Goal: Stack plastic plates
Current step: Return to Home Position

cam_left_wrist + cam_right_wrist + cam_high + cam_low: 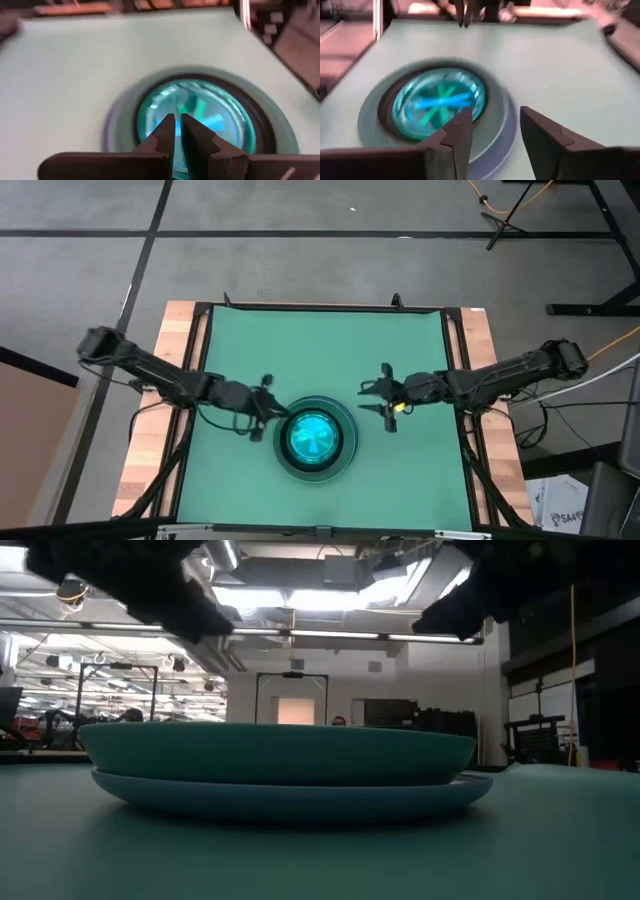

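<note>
The stack of plastic plates [316,438] sits on the green worktop [320,330], near its middle and about midway between the 2 arms. At table height, the large teal-green plate [280,752] rests a little off-centre on the similar-sized blue plate [290,796]. From above, a black plate [384,107] shows as a dark ring inside them, with a translucent cyan plate [437,102] uppermost. How many small plates lie under it, and whether a white one is in there, cannot be told.

The left gripper [260,418] is just beside the stack's left rim. Its fingers are drawn almost together with only a thin slit between them, and they hold nothing. The right gripper [494,117] is near the stack's right side, a little farther off. Its fingers are partly open and also empty. Both seem to hang above plate height, since the low view shows only dark shapes overhead.

The stacking looks finished, so what remains is pulling both arms clear. The main risk is the left gripper: it is well above the rim, but a retreat dipping low could clip the teal-green plate and slide the whole pile. It could also jolt the light translucent plates off centre. The right gripper's partial opening gives it a broader sweep, so a low or inward arc could catch the blue plate's edge. Lifting before moving outward would avoid both.
</note>
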